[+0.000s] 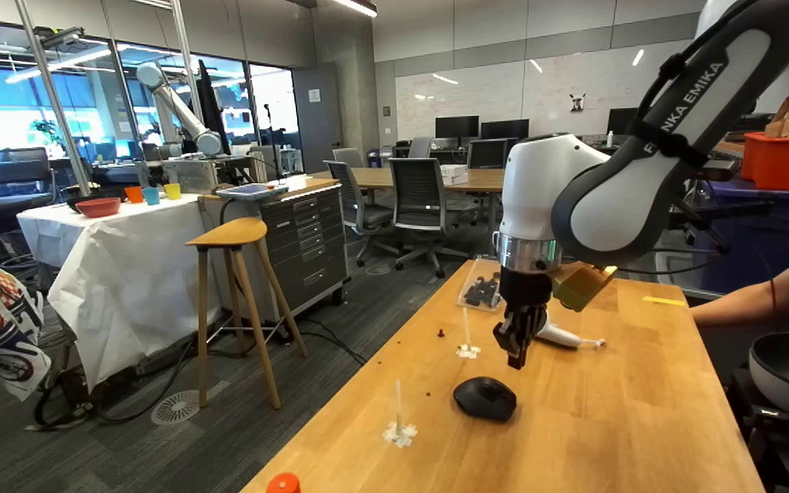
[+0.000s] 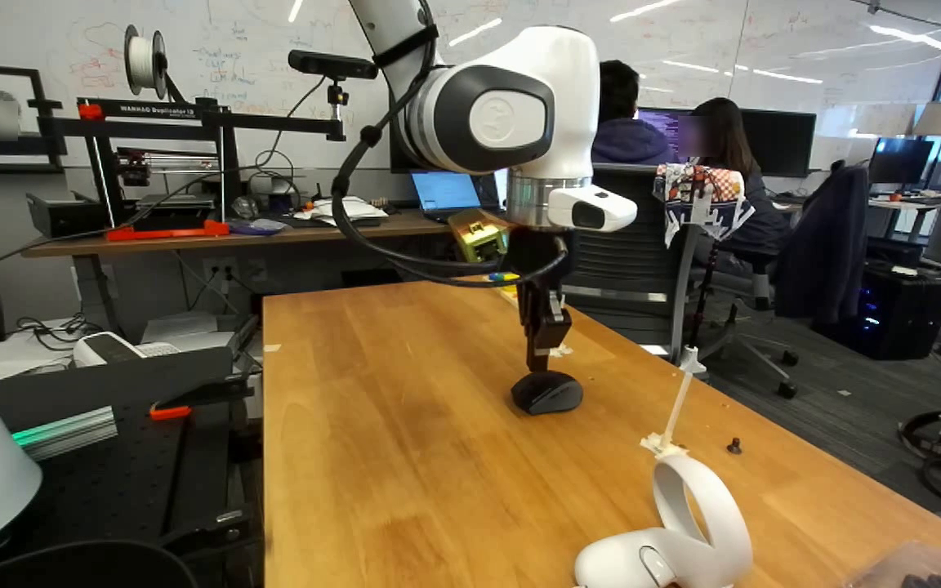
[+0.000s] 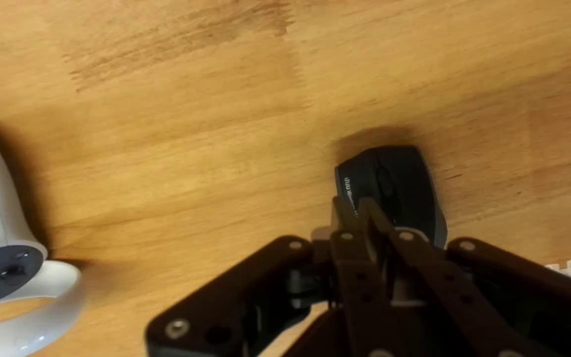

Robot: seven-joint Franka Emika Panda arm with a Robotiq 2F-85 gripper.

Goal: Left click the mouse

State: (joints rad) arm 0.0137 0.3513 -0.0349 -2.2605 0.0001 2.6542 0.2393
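The mouse [image 1: 485, 398] is black and low-domed and sits on the wooden table. It also shows in an exterior view [image 2: 548, 393] and in the wrist view [image 3: 404, 183], where its wheel and white lettering are visible. My gripper [image 1: 516, 364] points down with its fingers together and holds nothing. In an exterior view the fingertips [image 2: 537, 367] line up with the top of the mouse. In the wrist view the fingertips [image 3: 352, 203] overlap the lettered side of the mouse and hide part of it. In an exterior view a gap shows between fingertips and mouse.
A white controller with a ring [image 2: 666, 547] lies on the table. Thin upright sticks [image 1: 398, 404] [image 1: 466, 329] are taped to the table. A clear box of dark parts [image 1: 481, 291] stands at the table's end. A person's arm [image 1: 750, 294] is beside the table.
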